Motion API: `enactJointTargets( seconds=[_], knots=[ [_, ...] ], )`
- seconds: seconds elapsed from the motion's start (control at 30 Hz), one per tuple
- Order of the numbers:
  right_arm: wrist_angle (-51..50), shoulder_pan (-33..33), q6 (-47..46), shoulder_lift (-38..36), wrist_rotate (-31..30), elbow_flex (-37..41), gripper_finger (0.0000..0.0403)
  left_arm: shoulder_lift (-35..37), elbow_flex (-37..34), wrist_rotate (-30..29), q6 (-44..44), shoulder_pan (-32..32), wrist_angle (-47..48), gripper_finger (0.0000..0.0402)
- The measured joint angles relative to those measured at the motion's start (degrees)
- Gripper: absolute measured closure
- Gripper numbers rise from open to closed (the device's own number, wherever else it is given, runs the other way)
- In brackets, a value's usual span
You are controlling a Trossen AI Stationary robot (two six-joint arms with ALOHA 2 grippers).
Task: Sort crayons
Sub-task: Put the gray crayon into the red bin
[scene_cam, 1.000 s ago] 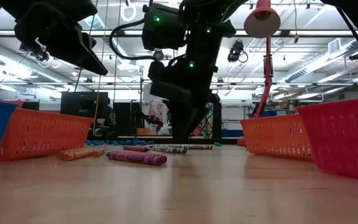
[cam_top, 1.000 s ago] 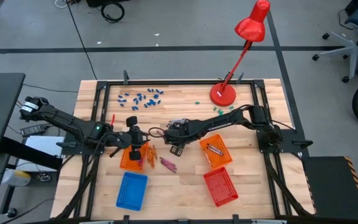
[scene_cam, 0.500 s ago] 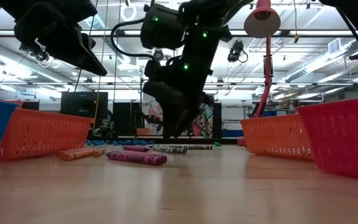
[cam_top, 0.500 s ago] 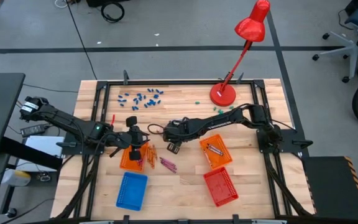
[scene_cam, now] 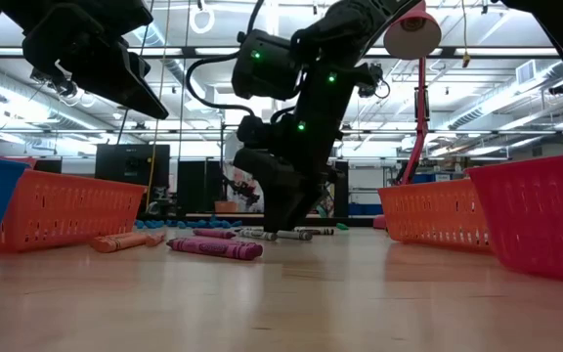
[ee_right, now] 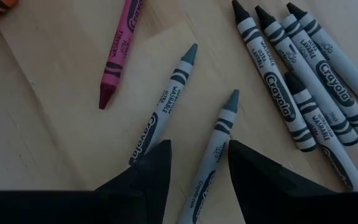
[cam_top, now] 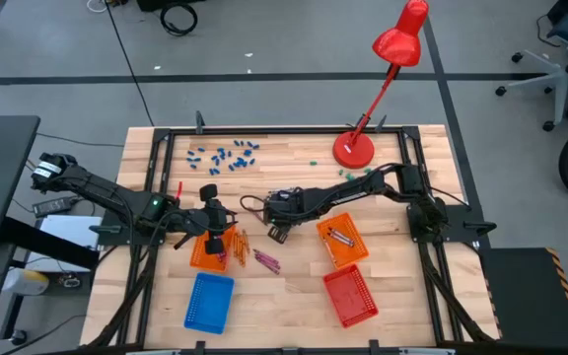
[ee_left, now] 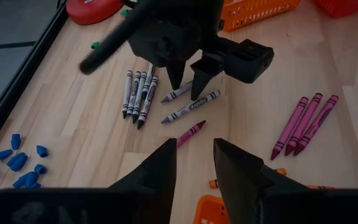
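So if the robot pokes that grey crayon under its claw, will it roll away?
Probably a little. The grey crayon between the right gripper's open jaws is a round, smooth stick lying flat on bare wood, so a sideways nudge could roll it. It looks stiff and light, with a paper wrapper that likely helps grip.

Reading "Crayola" and "WASHABLE" on the paper wrappers of the grey crayons (ee_right: 166,102) in the right wrist view. Reading the same "Crayola" on the magenta crayon (ee_right: 120,50) nearby. Finding "Crayola" and "WASHABLE" legible on the black crayons too.
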State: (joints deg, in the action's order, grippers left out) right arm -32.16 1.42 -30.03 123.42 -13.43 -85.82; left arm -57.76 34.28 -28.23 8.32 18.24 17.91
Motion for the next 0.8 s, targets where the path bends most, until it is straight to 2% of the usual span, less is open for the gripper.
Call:
enactJointTargets(
  seconds=[0.27, 0.63, 0.8],
  knots=[
    [-0.52, -0.84, 0.51, -0.02, 3.13, 0.04, 0.0277, 0.00, 0.02, 0.00, -0.13, 0.00, 0.00, 0.0285],
    [-0.66, -2.07, 1.71, 0.02, 5.86, 0.08, 0.0373, 0.00, 0.07, 0.00, -0.46, 0.00, 0.02, 0.0285],
    [-0.68, -2.24, 1.73, -0.16, 6.08, 0.09, 0.0377, 0.00, 0.07, 0.00, -0.50, 0.00, 0.94, 0.0285]
  ],
)
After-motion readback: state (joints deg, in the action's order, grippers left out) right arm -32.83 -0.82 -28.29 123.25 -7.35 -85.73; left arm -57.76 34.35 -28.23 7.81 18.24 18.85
